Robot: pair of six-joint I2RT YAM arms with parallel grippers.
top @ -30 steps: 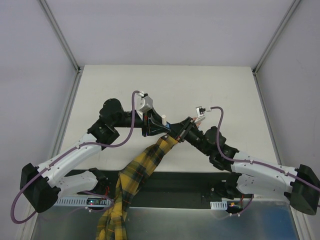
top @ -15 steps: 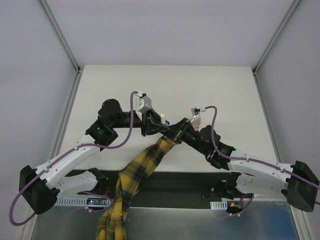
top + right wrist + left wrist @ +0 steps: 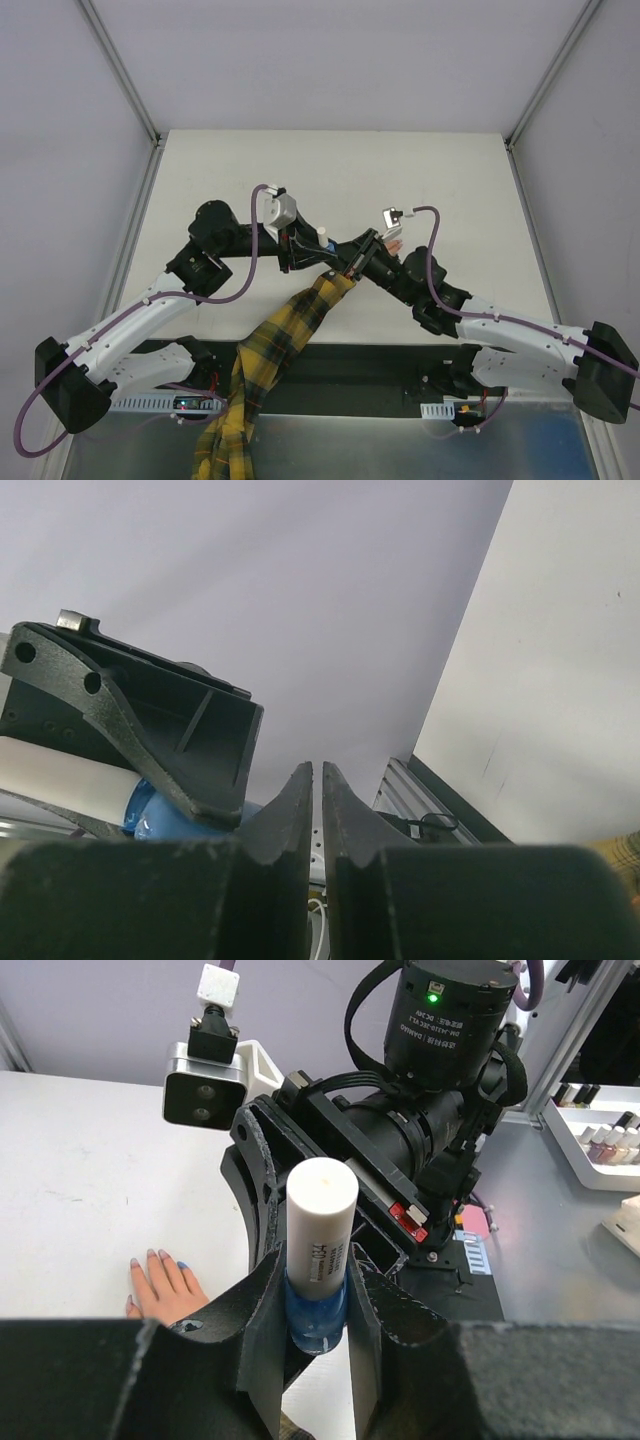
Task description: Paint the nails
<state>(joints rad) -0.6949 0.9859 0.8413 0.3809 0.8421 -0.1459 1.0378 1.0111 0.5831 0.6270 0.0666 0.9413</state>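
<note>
Seeing left gripper (image 3: 318,1305) clamped on the polish bottle (image 3: 322,1222): blue glass body pinched between both fingers, white cap upright above them. Reading right gripper (image 3: 317,780) as closed, jaws nearly touching, nothing visible between them; sitting close beside the bottle. Spotting the nails (image 3: 161,1255) on the peach hand (image 3: 165,1290), lying flat on the white table (image 3: 80,1180), fingers spread, low-left in left wrist view, near the held bottle but apart from it. Counting one nail tinted blue, rest pale. Tracing yellow plaid sleeve (image 3: 290,330) from under the grippers off the near table edge, between the arm bases.
</note>
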